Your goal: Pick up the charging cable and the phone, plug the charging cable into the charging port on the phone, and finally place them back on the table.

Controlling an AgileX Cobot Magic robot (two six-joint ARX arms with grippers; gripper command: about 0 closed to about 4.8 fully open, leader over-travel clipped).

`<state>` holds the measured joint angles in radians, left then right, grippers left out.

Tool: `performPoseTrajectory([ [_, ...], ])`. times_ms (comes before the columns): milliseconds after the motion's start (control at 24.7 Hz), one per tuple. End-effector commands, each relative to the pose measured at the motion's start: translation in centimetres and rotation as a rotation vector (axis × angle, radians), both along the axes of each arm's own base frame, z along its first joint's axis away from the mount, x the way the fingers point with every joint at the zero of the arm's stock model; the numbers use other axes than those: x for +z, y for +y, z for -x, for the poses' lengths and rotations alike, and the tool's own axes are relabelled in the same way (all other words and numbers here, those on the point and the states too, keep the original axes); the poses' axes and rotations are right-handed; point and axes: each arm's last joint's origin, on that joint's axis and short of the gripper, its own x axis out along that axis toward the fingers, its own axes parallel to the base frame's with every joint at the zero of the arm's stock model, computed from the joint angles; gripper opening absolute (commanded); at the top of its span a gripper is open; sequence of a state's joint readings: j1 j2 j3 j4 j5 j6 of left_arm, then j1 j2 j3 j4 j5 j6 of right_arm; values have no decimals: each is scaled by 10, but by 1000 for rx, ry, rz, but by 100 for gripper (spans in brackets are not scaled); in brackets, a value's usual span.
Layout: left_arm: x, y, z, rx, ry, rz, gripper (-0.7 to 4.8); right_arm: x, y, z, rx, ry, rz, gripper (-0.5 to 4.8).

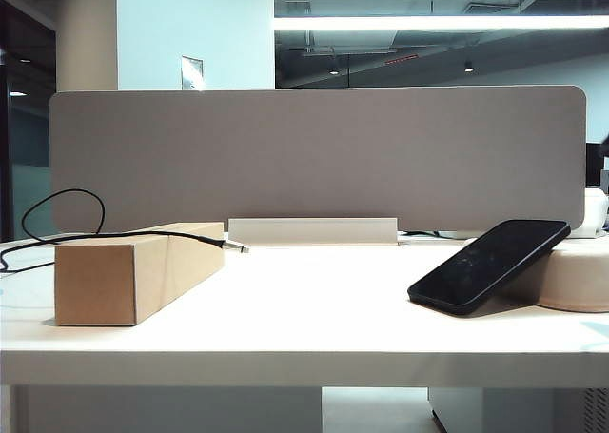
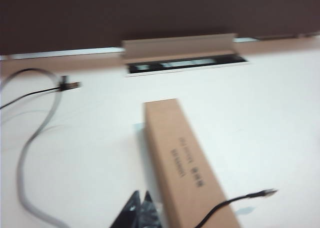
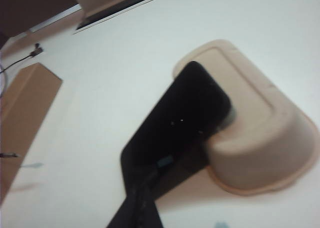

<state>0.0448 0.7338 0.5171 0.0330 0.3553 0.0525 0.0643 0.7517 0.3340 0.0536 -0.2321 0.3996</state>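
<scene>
L gripper (image 2: 141, 208) pressed together, holding nothing, hovering short of cardboard box (image 1: 133, 271) on left of table (image 1: 314, 305); charging cable (image 1: 124, 234) lies across box top w/ silver plug tip poking off its right side. R gripper (image 3: 140, 198) also pressed together, empty, hovering short of phone (image 1: 490, 265), which leans tilted on upturned beige tray (image 3: 260, 133) at right. Neither arm visible in ext view.

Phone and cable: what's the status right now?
Left gripper shut short of box; right gripper shut short of phone. Phone leaning on tray. Cable draped over box, unplugged.
</scene>
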Motion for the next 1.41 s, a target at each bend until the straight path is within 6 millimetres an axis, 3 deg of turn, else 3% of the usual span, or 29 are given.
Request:
performPoseTrajectory([
  [40,12,-2,-24,-90,32,20,-6,-2,3,-11,18,12,-99,0],
  [162,23,-2,-44,-124,80,32,-6,-14,5,-19,38,97,-140,69],
  [283,33,-2,-56,-131,109,35,-6,-26,6,-26,15,179,-189,231],
  [404,42,-7,-68,-162,124,37,-5,-34,7,-32,19,217,-229,315],
  [889,60,-41,-89,-295,146,-16,0,-62,14,-59,59,246,-308,316],
  [1051,62,-42,-90,-265,147,-28,79,-75,15,-69,49,239,-346,316],
  [1415,61,-41,-88,-250,197,-33,84,-88,39,-97,120,280,-333,316],
])
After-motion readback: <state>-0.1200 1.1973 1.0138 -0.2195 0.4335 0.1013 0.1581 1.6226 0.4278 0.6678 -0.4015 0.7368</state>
